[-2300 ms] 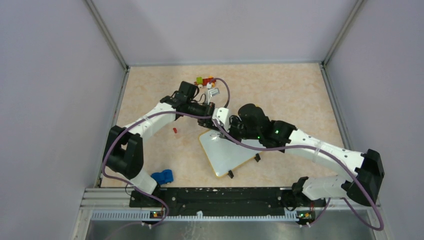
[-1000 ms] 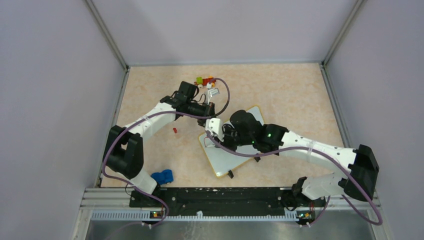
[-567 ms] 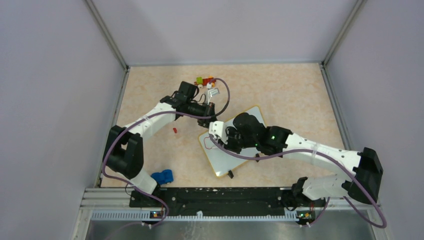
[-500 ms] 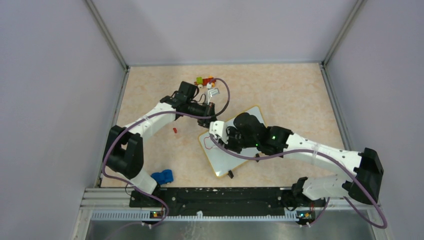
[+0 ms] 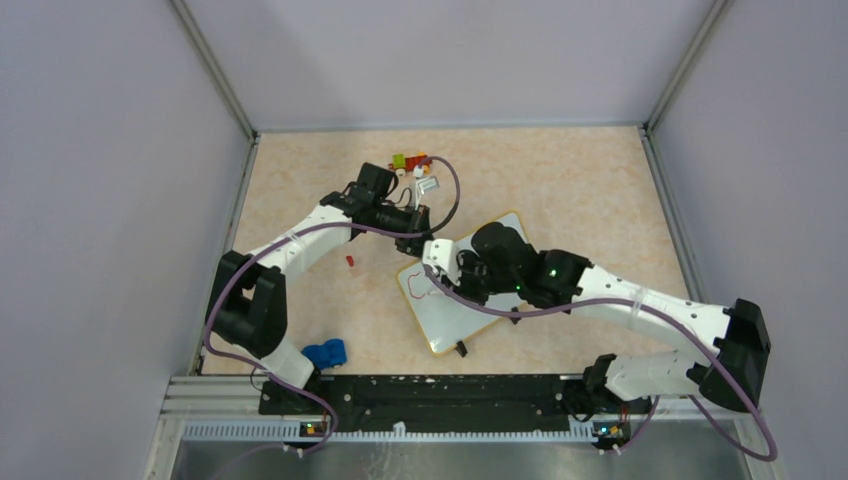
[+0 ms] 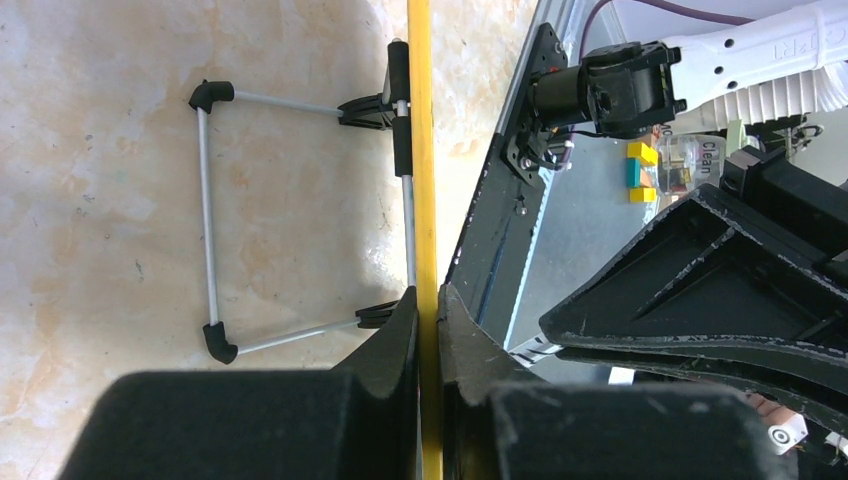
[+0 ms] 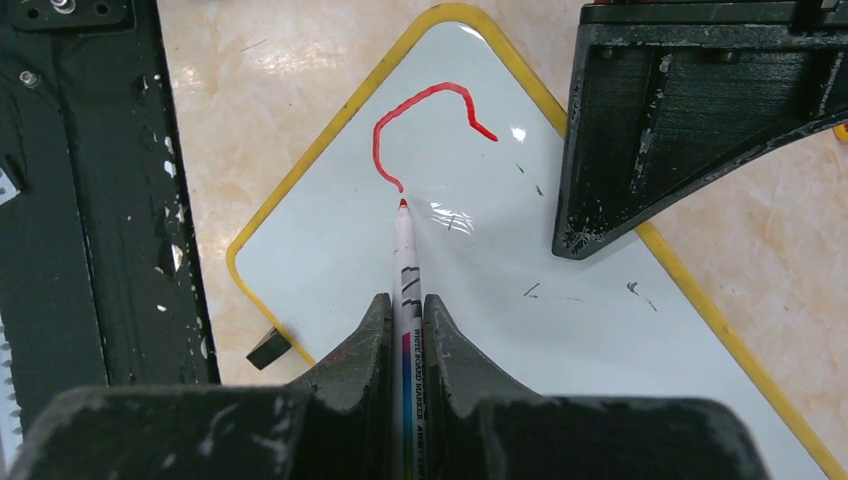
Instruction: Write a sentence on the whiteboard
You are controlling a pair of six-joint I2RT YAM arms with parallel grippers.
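The whiteboard [image 5: 470, 315] lies tilted at mid-table; its rim looks yellow. My left gripper [image 5: 424, 234] is shut on the board's far-left edge, and the left wrist view shows its jaws [image 6: 428, 300] pinching the yellow rim [image 6: 422, 120]. My right gripper [image 5: 437, 268] is shut on a white marker [image 7: 405, 290]. The marker's red tip [image 7: 403, 204] is just off the end of a red curved stroke [image 7: 420, 115]. This C-like curve is all that shows of the sentence. It also shows faintly in the top view [image 5: 418, 288].
Small coloured blocks [image 5: 410, 160] and a clear piece [image 5: 428, 184] lie behind the left gripper. A small red piece [image 5: 349, 261] lies left of the board, and a blue object [image 5: 324, 353] sits at the front left. The board's wire stand [image 6: 210, 220] rests on the table.
My right gripper came down onto the board's left corner with the marker, then shifted slightly right. A red curve now shows on the board. The left arm has not moved.
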